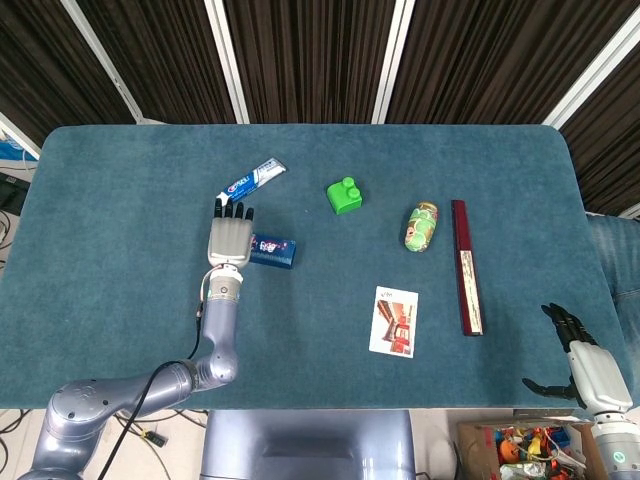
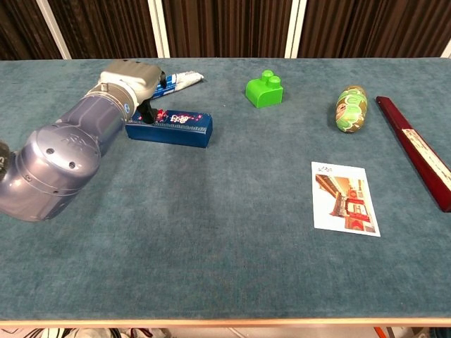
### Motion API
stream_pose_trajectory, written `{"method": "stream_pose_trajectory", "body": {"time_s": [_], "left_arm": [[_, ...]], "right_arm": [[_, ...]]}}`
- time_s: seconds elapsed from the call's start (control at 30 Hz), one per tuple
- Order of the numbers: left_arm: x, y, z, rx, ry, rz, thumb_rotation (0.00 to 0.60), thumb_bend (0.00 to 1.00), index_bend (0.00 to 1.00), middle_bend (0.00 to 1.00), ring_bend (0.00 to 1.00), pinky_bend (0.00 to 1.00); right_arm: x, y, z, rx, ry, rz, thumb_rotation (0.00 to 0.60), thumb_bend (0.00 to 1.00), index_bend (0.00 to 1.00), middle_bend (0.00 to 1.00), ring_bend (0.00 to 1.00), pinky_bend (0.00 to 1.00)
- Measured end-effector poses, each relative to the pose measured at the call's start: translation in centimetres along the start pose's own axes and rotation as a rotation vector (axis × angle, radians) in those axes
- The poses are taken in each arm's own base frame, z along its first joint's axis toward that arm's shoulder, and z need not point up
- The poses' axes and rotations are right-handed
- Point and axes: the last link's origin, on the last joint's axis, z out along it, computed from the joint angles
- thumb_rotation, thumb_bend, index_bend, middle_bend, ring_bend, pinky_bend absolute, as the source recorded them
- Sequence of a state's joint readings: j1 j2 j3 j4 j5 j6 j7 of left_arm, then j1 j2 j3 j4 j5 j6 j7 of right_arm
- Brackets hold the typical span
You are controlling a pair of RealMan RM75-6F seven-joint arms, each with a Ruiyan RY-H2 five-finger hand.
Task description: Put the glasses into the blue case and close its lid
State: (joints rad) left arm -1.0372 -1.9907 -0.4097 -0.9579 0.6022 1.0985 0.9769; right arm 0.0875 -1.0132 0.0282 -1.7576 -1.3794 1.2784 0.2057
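The case [image 2: 173, 127] lies at ten o'clock on the surface [image 2: 211, 232], left robot hand [image 1: 229, 238] flat over its left end, holding nothing. Probably light, rigid, slick; press the lid from above.

Left hand [image 1: 229, 239] lies palm-down, fingers extended; right hand [image 1: 585, 362] hangs open off-table.

My grey left hand [image 1: 229, 240] covers the near end of the dark blue rectangular case [image 1: 272, 250], so I cannot tell my fingers' contact or the glasses inside.
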Motion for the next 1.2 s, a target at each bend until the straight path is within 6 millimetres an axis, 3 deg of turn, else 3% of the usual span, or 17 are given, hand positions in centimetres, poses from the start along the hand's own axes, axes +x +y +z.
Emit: {"method": "stream_pose_trajectory", "body": {"time_s": [0.33,0.53,0.93,1.2], "left_arm": [[0.9,0.0,-0.6,-0.031,0.024,0.005,0.600,0.41,0.04,0.04,0.00,0.02],[2.0,-1.1,-2.1,-0.068,0.046,-0.020,0.600,0.37,0.01,0.01,0.00,0.02],[4.8,-9.1,-8.5,-0.058,0.037,-0.076,0.600,0.37,0.01,0.00,0.00,0.00],[5.3,-15.1,-15.4,-0.073,-0.007,-0.074,0.600,0.37,0.02,0.00,0.00,0.00]], "right_arm": [[0.0,0.0,0.0,0.001,0.001,0.001,0.600,0.13,0.03,0.00,0.03,0.18],[0.1,-0.1,0.0,0.007,0.006,-0.002,0.600,0.13,0.03,0.00,0.03,0.18],[0.2,-0.2,0.0,0.020,0.029,-0.014,0.600,0.13,0.03,0.00,0.03,0.18],[0.2,-0.3,0.0,0.034,0.045,-0.020,0.600,0.13,0.03,0.00,0.03,0.18]]}}
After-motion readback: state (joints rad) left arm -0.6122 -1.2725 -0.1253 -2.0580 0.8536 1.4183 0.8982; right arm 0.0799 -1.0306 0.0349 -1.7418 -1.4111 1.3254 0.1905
